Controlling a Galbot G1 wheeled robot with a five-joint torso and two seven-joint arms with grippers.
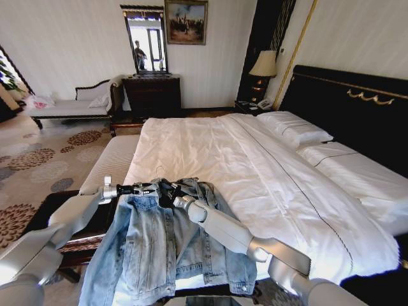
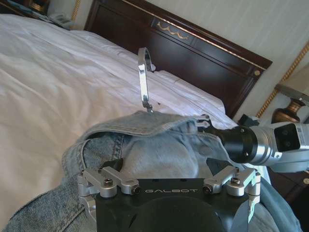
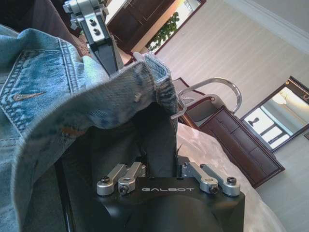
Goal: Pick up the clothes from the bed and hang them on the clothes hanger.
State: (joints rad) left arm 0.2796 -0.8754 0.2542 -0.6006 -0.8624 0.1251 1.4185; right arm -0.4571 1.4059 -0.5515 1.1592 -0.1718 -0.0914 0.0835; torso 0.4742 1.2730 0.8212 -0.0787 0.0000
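Observation:
The light blue denim jacket (image 1: 159,248) hangs over the foot of the bed (image 1: 255,159), held up at its collar. The clothes hanger is inside it; its metal hook (image 2: 143,77) (image 3: 217,84) sticks up out of the collar. My right gripper (image 1: 173,199) (image 3: 159,140) is shut on the hanger inside the collar, as the right wrist view also shows. My left gripper (image 1: 153,189) (image 2: 167,164) reaches in from the left at the jacket's shoulder. Its fingers are spread wide, with their tips in view over the denim (image 2: 159,150).
A cushioned bench (image 1: 108,159) with a dark wood frame stands along the bed's left side by my left arm. The black headboard (image 1: 357,108) and pillows are at the right. A daybed (image 1: 64,108), a dresser with a mirror (image 1: 153,92) and a lamp (image 1: 264,64) line the far wall.

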